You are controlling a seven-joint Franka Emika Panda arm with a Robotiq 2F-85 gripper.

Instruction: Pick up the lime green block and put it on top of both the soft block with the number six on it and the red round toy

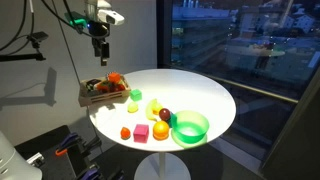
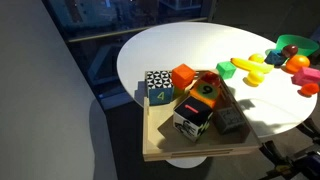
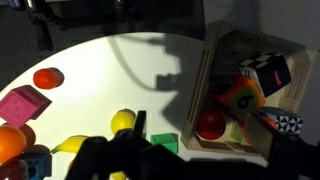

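Green bowl and pink cube sit on the white table.

In an exterior view the camera stands high and well back, facing the window. It takes in the whole round table, with the wooden tray at its left edge and the gripper above it.

In an exterior view the camera sits above and close to the tray and looks across the table.

Both exterior views share tray, tabletop and green bowl.

The wrist view looks steeply down at close range, with the tray to the right and the table to the left.
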